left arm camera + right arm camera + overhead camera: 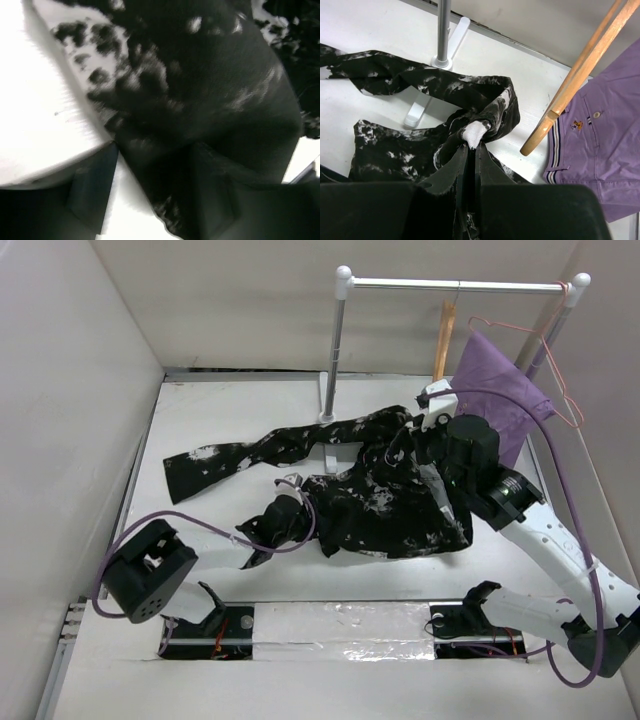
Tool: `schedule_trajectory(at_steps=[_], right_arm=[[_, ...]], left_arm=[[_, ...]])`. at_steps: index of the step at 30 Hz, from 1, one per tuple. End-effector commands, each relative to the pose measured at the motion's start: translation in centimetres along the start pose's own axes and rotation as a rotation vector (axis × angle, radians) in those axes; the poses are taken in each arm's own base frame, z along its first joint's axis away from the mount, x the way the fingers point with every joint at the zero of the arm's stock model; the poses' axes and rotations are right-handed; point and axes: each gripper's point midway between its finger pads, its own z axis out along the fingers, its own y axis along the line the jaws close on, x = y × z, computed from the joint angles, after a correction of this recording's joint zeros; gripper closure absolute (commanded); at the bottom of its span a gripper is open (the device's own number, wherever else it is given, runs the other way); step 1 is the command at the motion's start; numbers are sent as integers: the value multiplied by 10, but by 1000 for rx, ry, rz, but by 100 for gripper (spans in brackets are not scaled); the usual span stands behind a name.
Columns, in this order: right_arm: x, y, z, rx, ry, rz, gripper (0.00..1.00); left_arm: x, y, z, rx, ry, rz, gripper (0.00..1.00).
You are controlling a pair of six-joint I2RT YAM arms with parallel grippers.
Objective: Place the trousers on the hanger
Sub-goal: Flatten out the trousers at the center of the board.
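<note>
The trousers lie crumpled across the middle of the table, one leg stretched to the left. The hanger hangs from the rail at the back right, and its wooden arm shows in the right wrist view. My right gripper is shut on a white-blotched fold of the trousers, just left of and below the hanger; in the top view it sits at the cloth's upper right. My left gripper is at the cloth's lower left. Its jaws stand apart with the trousers lying between them and bare table beside the left finger.
A white clothes rail stands at the back, its post foot on the table beside the trousers. A purple cloth on a pink wire hanger hangs right of the wooden hanger. Walls close in the left, back and right.
</note>
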Motion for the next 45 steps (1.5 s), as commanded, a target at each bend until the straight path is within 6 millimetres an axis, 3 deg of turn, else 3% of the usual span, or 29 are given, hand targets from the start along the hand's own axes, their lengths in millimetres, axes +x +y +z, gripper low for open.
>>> schedule_trajectory(at_steps=[1,3,4,6,9,11,12,13,14,17,18,19,20,21,23,24,26,28,29,31,32,34,35,37,38,40,41,44,45], right_arm=[[-32,5,1,-20,-135,38,100],[-31,6,2,-24,-134,39,100],[-31,6,2,-22,-133,38,100],[-30,9,2,-27,-125,33,100],[-31,12,1,-35,-123,22,100],[-41,19,-1,-60,-135,14,100],[-42,22,-4,-70,-127,5,100],[-56,28,-11,-90,-152,-1,100],[-61,28,-15,-78,-155,-8,100],[-75,26,-35,-58,-158,-15,100],[-75,21,-44,-51,-160,-9,100],[-73,19,-48,-50,-162,6,100],[-61,21,-47,-55,-143,6,100],[-58,14,-52,-42,-152,23,100],[-39,9,-46,-28,-120,42,100],[-17,5,-38,-19,-79,41,100],[3,1,-31,-4,-42,54,100],[33,-18,-22,73,12,60,100],[42,-29,-20,120,32,61,100],[58,-58,-17,214,67,75,100],[63,-67,-15,243,81,79,100],[71,-92,-13,313,102,96,100],[79,-98,-8,330,125,98,100],[86,-111,-3,365,140,113,100],[94,-126,-3,409,155,126,100],[105,-137,7,439,174,145,99],[109,-141,11,448,181,151,95],[118,-150,19,457,213,187,69],[116,-150,19,456,210,187,43]], left_arm=[[11,0,10,-10,49,2,52],[1,-1,16,-33,16,3,74],[-1,2,16,-58,8,2,95],[-18,7,14,-103,-50,-4,100],[-65,14,-14,-165,-181,-14,100],[-131,15,-60,-203,-354,-20,100],[-154,14,-81,-219,-413,-19,100],[-181,24,-119,-274,-486,-3,100],[-222,6,-158,-271,-607,-8,100],[-257,3,-238,-384,-733,27,100],[-280,-19,-278,-361,-813,25,100],[-280,-19,-290,-397,-800,40,99],[-291,-34,-312,-370,-836,55,97],[-292,-36,-317,-385,-822,90,96],[-288,-38,-312,-398,-748,126,95],[-284,-37,-307,-398,-716,148,94],[-268,-31,-284,-383,-635,168,92],[-259,-32,-269,-337,-603,169,91],[-242,-35,-246,-269,-520,183,89],[-231,-47,-216,-158,-451,183,74],[-207,-45,-190,-115,-359,186,72],[-188,-50,-154,-73,-295,191,61],[-165,-44,-135,-68,-225,181,59],[-152,-48,-109,0,-176,167,52],[-134,-43,-99,22,-122,149,48],[-128,-42,-89,50,-113,146,37],[-126,-35,-87,24,-115,143,37],[-136,-21,-89,-61,-167,140,38],[-138,-18,-91,-77,-182,131,38]])
